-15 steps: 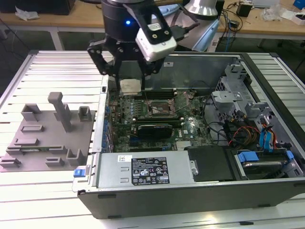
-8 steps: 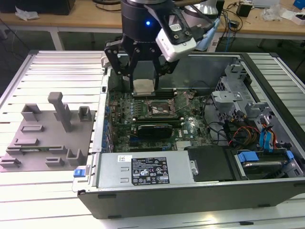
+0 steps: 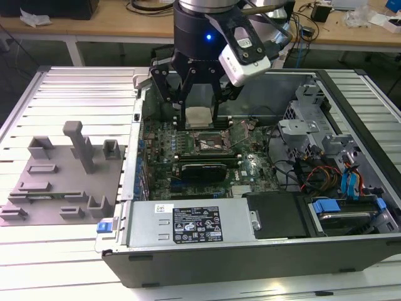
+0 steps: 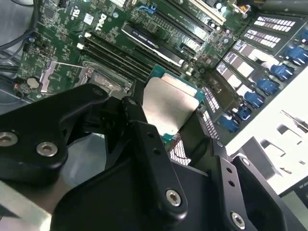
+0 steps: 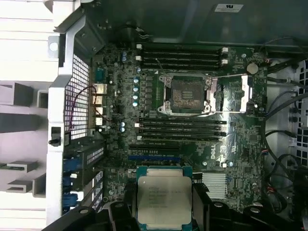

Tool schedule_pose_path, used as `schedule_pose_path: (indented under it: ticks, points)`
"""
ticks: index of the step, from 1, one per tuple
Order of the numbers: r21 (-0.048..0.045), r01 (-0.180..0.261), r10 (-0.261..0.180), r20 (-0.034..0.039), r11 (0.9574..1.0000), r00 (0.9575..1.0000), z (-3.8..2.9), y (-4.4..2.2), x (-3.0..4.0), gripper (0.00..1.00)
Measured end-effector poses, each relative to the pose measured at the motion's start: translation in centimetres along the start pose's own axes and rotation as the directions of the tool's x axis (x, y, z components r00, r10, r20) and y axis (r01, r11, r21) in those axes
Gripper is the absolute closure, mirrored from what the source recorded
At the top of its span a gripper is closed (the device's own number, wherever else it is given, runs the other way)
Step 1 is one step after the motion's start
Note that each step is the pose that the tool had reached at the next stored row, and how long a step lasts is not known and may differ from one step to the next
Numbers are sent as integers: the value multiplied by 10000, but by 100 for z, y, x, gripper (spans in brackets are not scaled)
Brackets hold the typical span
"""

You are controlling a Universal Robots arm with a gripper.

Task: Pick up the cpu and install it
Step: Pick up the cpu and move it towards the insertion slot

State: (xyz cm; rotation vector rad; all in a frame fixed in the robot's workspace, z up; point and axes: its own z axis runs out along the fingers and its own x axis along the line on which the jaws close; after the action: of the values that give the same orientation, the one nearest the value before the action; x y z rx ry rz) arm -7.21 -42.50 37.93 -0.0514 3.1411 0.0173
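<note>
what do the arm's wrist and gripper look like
The gripper is matte black, built of jointed linkage bars with silver screw heads, as the second wrist view shows. Above it in the exterior view sits a black cylindrical wrist with a small blue light, and a white camera box with a black face is mounted on its side.

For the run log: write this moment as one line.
hand: shut on chip | chip: held over board, not in socket | socket: open, empty | install: not yet done
</note>
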Motion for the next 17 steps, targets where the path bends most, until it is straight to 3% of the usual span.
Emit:
schedule_pose_path:
  ticks: [7, 13, 17]
  points:
    - [-2, 1, -1, 1, 10000, 10000, 11, 1, -3, 45]
    - [1, 2, -2, 0, 10000, 10000, 123, 8, -8, 45]
    - [-1, 1, -1, 0, 10000, 10000, 215, 63, -88, 45]
